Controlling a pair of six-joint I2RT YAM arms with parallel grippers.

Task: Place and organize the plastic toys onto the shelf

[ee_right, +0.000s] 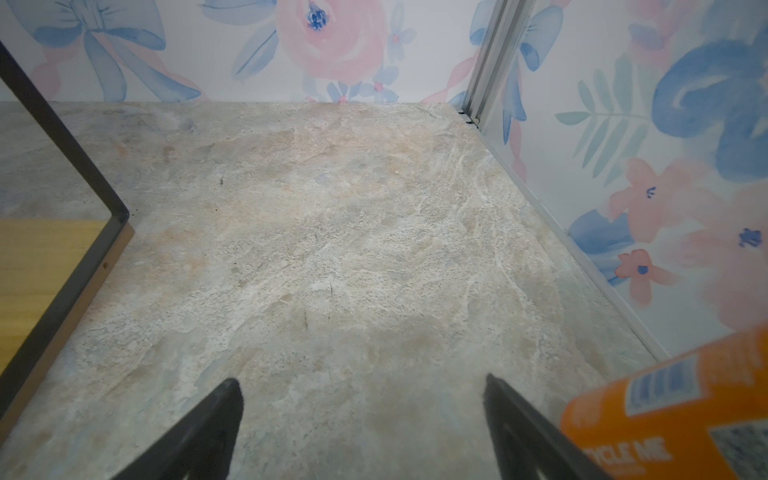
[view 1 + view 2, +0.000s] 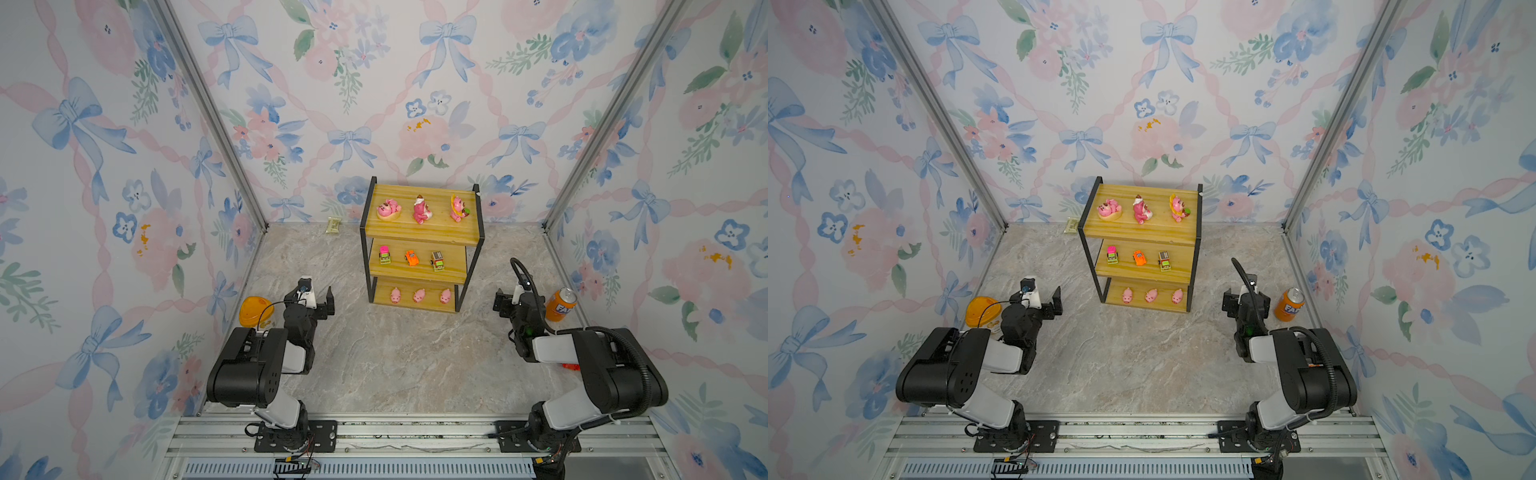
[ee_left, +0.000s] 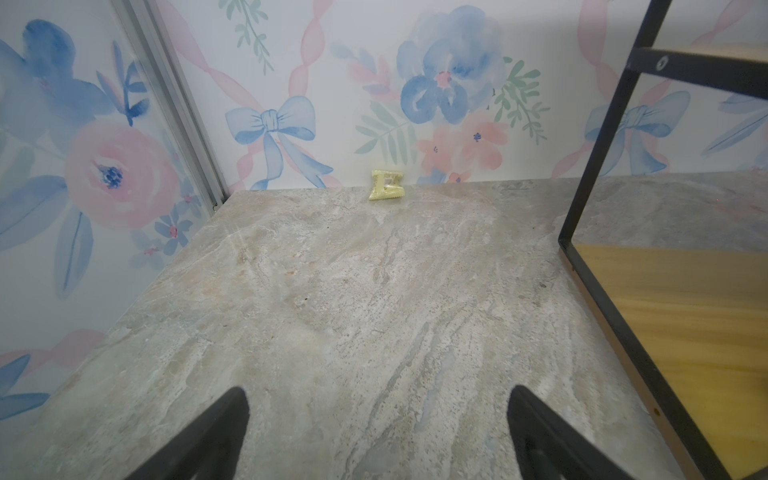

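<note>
The shelf [image 2: 444,233] stands at the back middle in both top views. Three pink figurines [image 2: 422,210] sit on its top board, three mini cars [image 2: 411,257] on the middle board, and three tiny pink pigs [image 2: 419,296] on the bottom one. My left gripper [image 2: 318,297] hovers left of the shelf's foot, open and empty. The left wrist view shows it [image 3: 378,399] over bare floor, beside the shelf frame [image 3: 598,174]. My right gripper [image 2: 509,297] is right of the shelf, open and empty [image 1: 361,386].
An orange-lidded tub [image 2: 254,311] sits by the left arm. An orange soda can [image 2: 561,305] stands close to the right gripper's outer finger [image 1: 519,428]. A small yellow packet [image 2: 333,225] lies against the back wall. Something red-orange [image 2: 570,366] peeks out under the right arm.
</note>
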